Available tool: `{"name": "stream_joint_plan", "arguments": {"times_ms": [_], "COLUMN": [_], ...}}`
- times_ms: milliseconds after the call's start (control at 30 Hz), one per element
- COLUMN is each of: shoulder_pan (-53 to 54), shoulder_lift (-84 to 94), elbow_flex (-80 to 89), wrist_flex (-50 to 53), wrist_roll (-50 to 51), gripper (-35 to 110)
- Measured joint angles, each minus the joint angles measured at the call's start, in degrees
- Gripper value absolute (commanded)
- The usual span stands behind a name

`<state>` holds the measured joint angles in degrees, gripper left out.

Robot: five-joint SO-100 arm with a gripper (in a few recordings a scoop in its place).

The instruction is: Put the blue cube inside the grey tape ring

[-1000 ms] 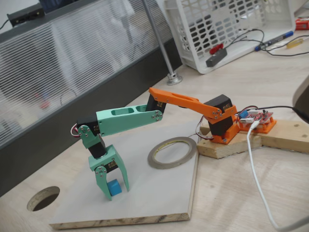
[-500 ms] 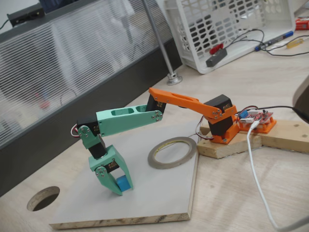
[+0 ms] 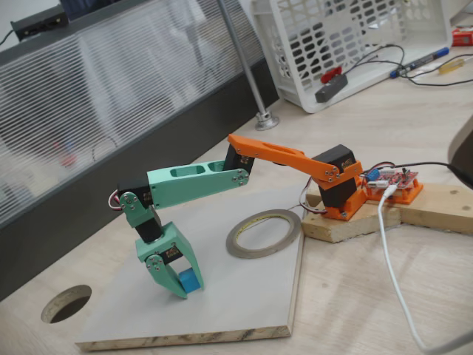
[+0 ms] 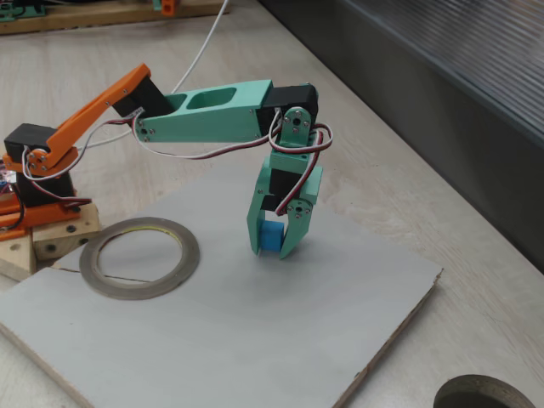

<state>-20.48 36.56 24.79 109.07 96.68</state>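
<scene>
The blue cube (image 3: 190, 281) (image 4: 272, 236) sits between the green fingers of my gripper (image 3: 186, 290) (image 4: 270, 250), which is shut on it and points straight down at the pale board (image 3: 244, 303) (image 4: 212, 340). The fingertips are at board level, and I cannot tell whether the cube is off the surface. The grey tape ring (image 3: 236, 248) (image 4: 184, 255) lies flat on the same board, nearer the arm's orange base. Its opening holds nothing. In a fixed view (image 3: 190, 281) the cube is to the ring's lower left; in a fixed view (image 4: 272, 236) it is to the ring's right.
A round dark hole (image 3: 66, 303) (image 4: 484, 395) is cut in the table beyond the board's corner. The arm's base stands on wooden blocks (image 3: 384, 214) with a white cable (image 3: 392, 274) trailing off. A white basket (image 3: 347, 44) and a metal pole (image 3: 247, 66) stand behind.
The jaws have closed onto the blue cube, which shifted slightly to the right in the fixed view. Over the last half second my gripper has moved only slightly.
</scene>
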Motion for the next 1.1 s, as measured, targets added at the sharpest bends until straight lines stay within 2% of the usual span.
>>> {"name": "stream_joint_plan", "arguments": {"times_ms": [633, 933, 1100], "shoulder_pan": [0.09, 0.09, 0.09], "shoulder_lift": [14.85, 16.35, 21.53], "elbow_flex": [0.44, 0.44, 0.44], "wrist_flex": [0.62, 0.79, 4.66], "wrist_roll": [0.00, 0.00, -0.09], "gripper": [3, 3, 3]}}
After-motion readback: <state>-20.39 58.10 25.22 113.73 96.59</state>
